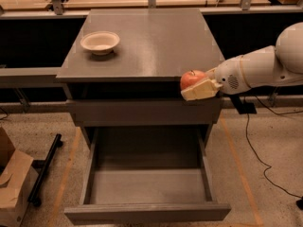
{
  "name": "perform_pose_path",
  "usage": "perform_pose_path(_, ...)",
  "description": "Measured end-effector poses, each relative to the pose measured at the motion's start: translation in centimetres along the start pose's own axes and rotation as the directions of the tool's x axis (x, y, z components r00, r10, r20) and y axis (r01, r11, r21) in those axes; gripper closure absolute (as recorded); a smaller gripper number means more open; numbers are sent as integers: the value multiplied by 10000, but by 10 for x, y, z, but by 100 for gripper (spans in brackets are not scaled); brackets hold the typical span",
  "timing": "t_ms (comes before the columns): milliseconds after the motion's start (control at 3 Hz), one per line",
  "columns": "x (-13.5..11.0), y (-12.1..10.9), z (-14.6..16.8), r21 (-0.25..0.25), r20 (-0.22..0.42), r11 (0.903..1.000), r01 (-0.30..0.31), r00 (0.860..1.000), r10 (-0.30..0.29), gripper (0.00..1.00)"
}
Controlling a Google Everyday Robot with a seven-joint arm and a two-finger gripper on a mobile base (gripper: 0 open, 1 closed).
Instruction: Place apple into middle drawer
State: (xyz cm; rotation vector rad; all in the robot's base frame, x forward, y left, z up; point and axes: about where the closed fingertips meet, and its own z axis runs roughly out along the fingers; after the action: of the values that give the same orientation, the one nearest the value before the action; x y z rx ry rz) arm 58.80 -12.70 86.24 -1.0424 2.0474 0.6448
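red apple [191,77] in gripper [193,85], nr cabinet [142,46] edge

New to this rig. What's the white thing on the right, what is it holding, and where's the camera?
There is one camera, looking down at the front of a grey cabinet; where it is mounted isn't on record. The white shape coming in from the right is a robot arm. Its two-finger claw is closed on a small round red-orange apple at the cabinet top's front right edge. Below, a wide grey drawer stands pulled out. A round cream bowl sits on top, back left.
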Motion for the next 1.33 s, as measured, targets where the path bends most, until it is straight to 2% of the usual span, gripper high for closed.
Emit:
perform_pose_path(333,30,22,23,-497,84,9986,196,9998,-192,100)
perform_pose_path(667,71,55,62,-931,96,9943,514,9987,-508,100)
perform_pose_path(1000,119,86,112,-1606,-68,9868,-226,9997,218,100)
perform_pose_path(1333,130,93,121,-1746,-179,9839,-373,9992,347,100)
